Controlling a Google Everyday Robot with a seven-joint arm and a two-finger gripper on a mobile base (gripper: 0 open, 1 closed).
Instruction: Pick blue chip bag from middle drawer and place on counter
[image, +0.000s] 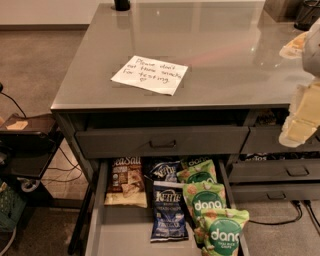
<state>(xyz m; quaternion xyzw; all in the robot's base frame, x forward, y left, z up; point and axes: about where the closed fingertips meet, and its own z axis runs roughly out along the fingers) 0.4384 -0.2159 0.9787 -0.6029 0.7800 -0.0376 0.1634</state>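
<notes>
The blue chip bag (169, 211), glossy blue with a pale band at its top and white "Kettle" lettering, lies flat in the open middle drawer (125, 235), near the drawer's centre. The counter (225, 50) is the glossy grey top above it, with a white handwritten note (150, 74) on it. My gripper (301, 117) shows as a pale, blurred shape at the right edge, over the counter's front right corner. It is well above and to the right of the bag and holds nothing that I can see.
In the drawer a darker navy Kettle bag (164, 170) lies behind the blue one. A sea-salt bag (126, 182) lies to its left, three green "dang" bags (204, 199) to its right. A shut drawer front with a bar handle (162, 143) is above. A low black stand (27, 145) is at the left.
</notes>
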